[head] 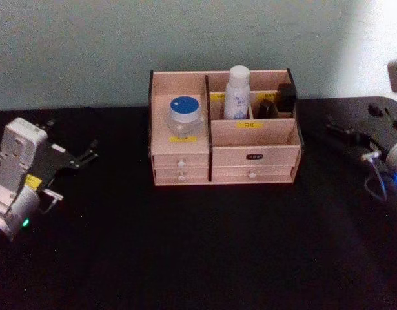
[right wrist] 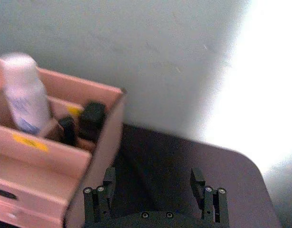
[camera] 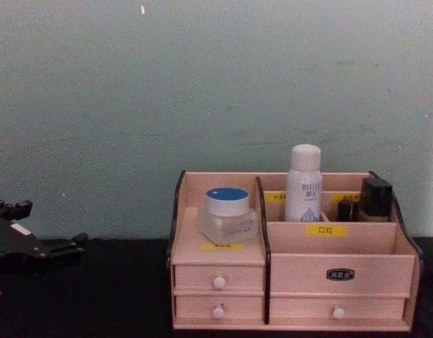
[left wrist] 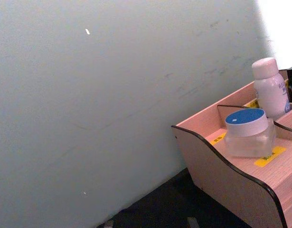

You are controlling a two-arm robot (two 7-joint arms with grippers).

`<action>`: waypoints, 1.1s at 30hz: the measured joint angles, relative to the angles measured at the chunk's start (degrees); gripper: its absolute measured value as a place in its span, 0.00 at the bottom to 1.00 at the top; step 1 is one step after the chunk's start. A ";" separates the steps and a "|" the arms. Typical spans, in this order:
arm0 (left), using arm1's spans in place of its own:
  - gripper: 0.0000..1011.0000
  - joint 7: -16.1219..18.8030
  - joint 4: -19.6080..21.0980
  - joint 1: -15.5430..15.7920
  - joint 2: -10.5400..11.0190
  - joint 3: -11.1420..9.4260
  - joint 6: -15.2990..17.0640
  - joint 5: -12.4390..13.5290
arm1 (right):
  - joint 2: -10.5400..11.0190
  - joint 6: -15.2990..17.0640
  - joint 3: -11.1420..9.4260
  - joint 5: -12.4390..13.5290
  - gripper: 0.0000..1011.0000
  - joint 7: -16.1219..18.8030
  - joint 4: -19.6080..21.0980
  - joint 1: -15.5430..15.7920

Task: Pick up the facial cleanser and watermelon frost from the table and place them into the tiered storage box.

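Where a black table (head: 185, 245) meets a grey-green wall (camera: 202, 84), both grippers' jaws stand apart

This looks like a staged test bench in a lab or studio rather than a lived-in room; a bench (head: 185, 258) draped in plain black cloth fills the lower half of the head view, and a bare pale grey-green wall (camera: 202, 84) with faint scuffs runs across the whole top of the chest view; at mid-frame stands a lone tiered storage box (head: 250, 155) with yellow labels and white-knobbed drawers, holding a few toiletry bottles and a jar, like a dressing-table prop; robot arms enter at the left edge and the right edge of the head view; a bright patch of light falls on the wall at upper right.
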State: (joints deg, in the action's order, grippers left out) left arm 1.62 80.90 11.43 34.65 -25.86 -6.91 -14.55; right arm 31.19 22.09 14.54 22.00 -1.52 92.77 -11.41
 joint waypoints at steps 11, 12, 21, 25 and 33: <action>0.99 0.00 0.00 0.00 0.00 0.00 0.00 0.00 | -3.36 -0.24 -0.65 -2.87 0.99 -4.23 -2.94 2.67; 0.99 0.00 0.00 0.00 0.00 0.00 0.00 0.00 | -3.47 -0.22 -0.75 -2.89 0.99 -4.20 -3.04 2.68; 0.99 0.00 0.00 0.00 0.00 0.00 0.00 0.00 | -3.50 -0.08 -0.81 -2.90 0.99 -4.04 -3.09 2.65; 0.99 0.00 0.00 0.00 0.00 0.00 0.00 0.00 | -3.44 -0.05 -0.76 -2.89 0.99 -4.01 -3.05 2.62; 0.99 0.00 0.00 0.00 0.00 0.00 0.00 0.00 | -3.38 0.00 -0.68 -2.86 0.99 -3.97 -2.97 2.58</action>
State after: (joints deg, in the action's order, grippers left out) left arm 1.62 80.90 11.43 34.64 -25.86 -6.91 -14.55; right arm 27.81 22.09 13.86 19.14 -5.49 89.80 -8.83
